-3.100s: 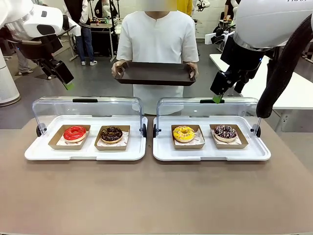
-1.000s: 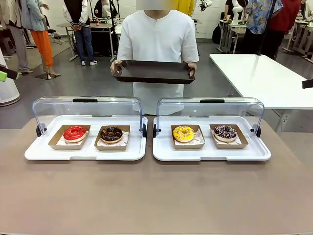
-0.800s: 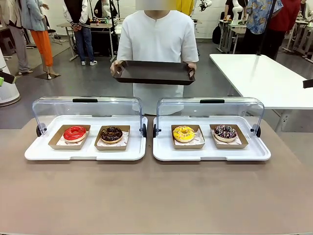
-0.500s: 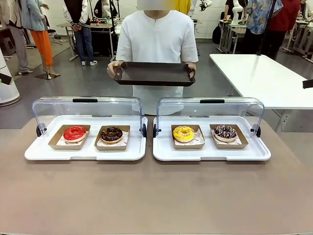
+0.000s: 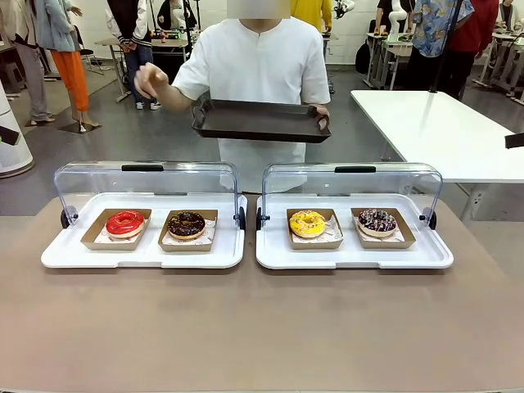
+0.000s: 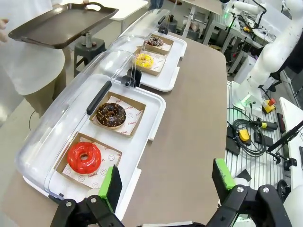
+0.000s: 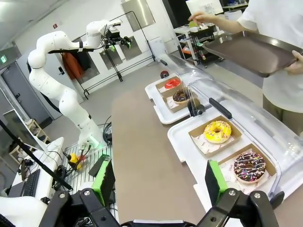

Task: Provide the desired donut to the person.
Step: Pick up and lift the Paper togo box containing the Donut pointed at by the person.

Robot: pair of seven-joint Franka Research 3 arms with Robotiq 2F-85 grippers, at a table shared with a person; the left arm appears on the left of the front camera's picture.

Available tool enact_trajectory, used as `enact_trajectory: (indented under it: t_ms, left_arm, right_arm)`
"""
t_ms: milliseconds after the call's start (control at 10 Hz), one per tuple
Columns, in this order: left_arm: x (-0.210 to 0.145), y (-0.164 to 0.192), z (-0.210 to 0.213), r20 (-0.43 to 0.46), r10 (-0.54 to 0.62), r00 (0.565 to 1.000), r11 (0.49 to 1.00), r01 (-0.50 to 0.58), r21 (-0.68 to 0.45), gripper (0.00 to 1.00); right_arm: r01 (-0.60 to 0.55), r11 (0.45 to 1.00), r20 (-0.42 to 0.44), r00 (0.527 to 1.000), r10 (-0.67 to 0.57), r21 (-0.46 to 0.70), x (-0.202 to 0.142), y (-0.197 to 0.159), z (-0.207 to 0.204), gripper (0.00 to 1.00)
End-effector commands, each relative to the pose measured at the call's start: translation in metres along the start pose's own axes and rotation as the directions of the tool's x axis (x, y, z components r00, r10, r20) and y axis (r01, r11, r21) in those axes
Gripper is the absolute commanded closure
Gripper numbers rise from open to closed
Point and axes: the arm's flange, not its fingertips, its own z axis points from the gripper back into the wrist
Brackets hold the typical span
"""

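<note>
gaping, the left end effector (image 6: 166, 178) hangs with the red donut (image 6: 84, 157) ahead to one side; the right end effector (image 7: 158, 177), likewise released, has the yellow donut (image 7: 217, 131) ahead.

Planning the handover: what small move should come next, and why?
Probably hold both arms back and watch the person's raised hand: it is up beside the tray but singles out none of the four donuts yet, and the left gripper and right gripper both stand open and empty.
</note>
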Motion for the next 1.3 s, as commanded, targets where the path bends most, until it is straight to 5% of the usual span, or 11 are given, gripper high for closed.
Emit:
enact_trajectory:
  t_ms: [0,1200]
  left_arm:
    - [0.0012,0.0006,0.0019,0.019,0.001,1.0,1.0,-0.001,-0.002,0.0]
    - [0.0012,0.0006,0.0019,0.019,0.001,1.0,1.0,-0.001,-0.002,0.0]
  right_arm:
    - [0.0,1.0,0.002,1.0,0.0,-0.001,0.0,-0.0002,0.0008,0.0]
    - [0.0,1.0,0.002,1.0,0.0,-0.001,0.0,-0.0002,0.0008,0.0]
